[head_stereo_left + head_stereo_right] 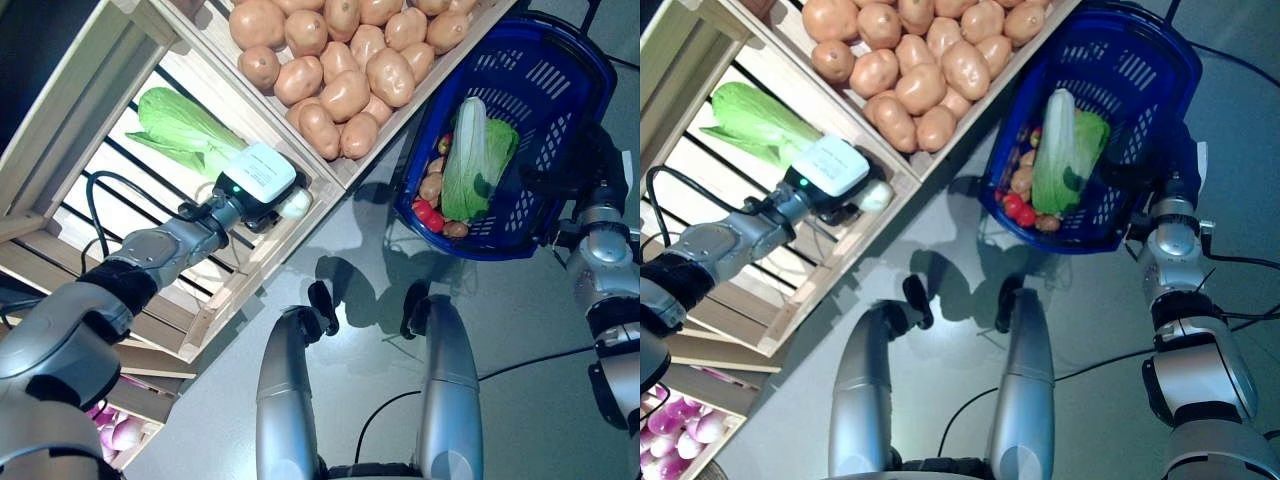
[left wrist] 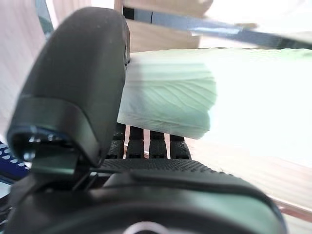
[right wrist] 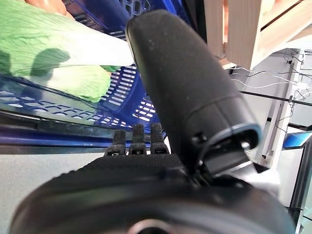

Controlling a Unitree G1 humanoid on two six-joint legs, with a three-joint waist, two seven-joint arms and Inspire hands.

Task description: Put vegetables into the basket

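A green and white Chinese cabbage (image 1: pixel 185 130) lies in the stand's lower wooden crate (image 1: pixel 250 265). My left hand (image 1: pixel 255 212) is at its white stem end. In the left wrist view the straight fingers (image 2: pixel 151 146) reach under the stem (image 2: pixel 165 97) and the thumb (image 2: pixel 78 87) stands beside it, not closed on it. The blue basket (image 1: pixel 520 80) stands on the floor at the right. It holds another Chinese cabbage (image 1: pixel 465 160), red tomatoes (image 1: pixel 428 213) and small potatoes (image 1: pixel 431 186). My right hand (image 1: pixel 1150 175) is open beside the basket's rim (image 3: pixel 122 97).
A crate of potatoes (image 1: pixel 340 70) sits above the cabbage crate, next to the basket. The crate's wooden front edge (image 1: pixel 330 180) lies between my left hand and the grey floor (image 1: pixel 520 330). Lower shelves of the stand (image 1: pixel 150 360) are at the left.
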